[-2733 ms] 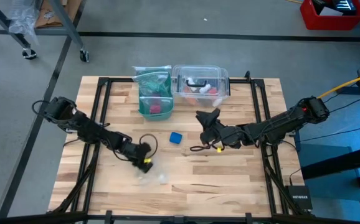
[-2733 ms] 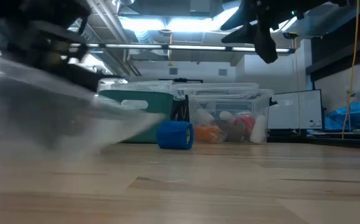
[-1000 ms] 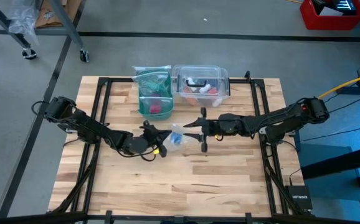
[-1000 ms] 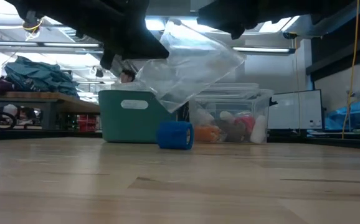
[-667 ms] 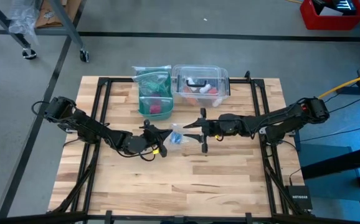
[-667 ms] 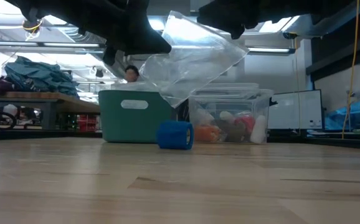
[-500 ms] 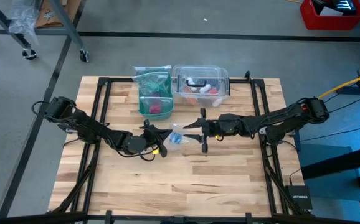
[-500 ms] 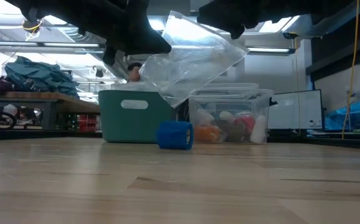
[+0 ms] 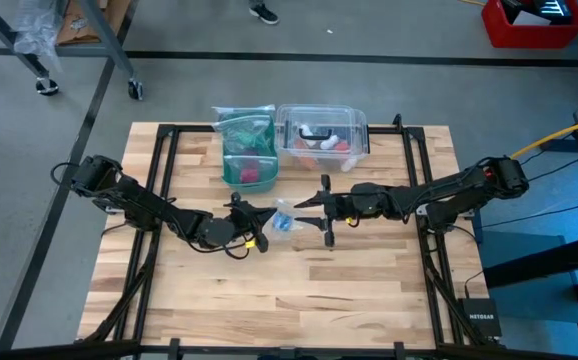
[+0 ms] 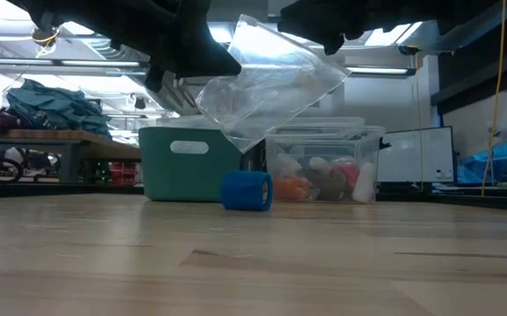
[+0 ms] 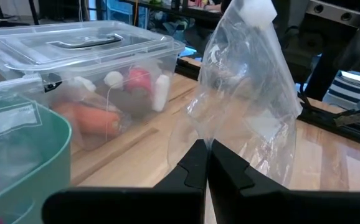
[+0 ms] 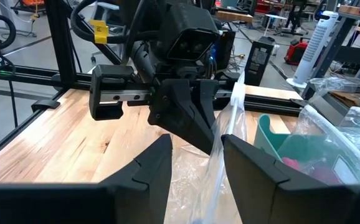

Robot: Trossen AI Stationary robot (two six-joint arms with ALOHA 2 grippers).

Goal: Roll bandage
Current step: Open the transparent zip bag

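**Operator:** Report the state of both arms and the position of the work item.

**Technician:** The left pincer (image 11: 203,163) is fully closed on one edge of the clear, crinkled plastic zip bag (image 10: 267,83), holding it in the air above mid-surface. The right pincer (image 12: 195,155) stands with its jaws partly open, one to each side of the bag's opposite edge, not yet clamped on it. The small bright blue fabric bandage roll (image 10: 246,190) rests on the pale wooden surface (image 9: 299,290), below the hanging bag and in front of the teal plastic bin (image 10: 189,161) and the clear lidded plastic box (image 10: 324,163).

**Operator:** Which step is in hand?

**Technician:** Judged from this layout, opening the bag mouth between the two arms, so that the roll can go in afterwards.

**Operator:** How should it be done well?

**Technician:** Close the right pincer on a single layer of film only, near the lip. From the right wrist view it is hard to tell whether one layer or both lie between the jaws, so confirm before closing. Then draw the arms apart gently; thin film slips and tears. Hold the bag above the roll, clear of the bin and the box.
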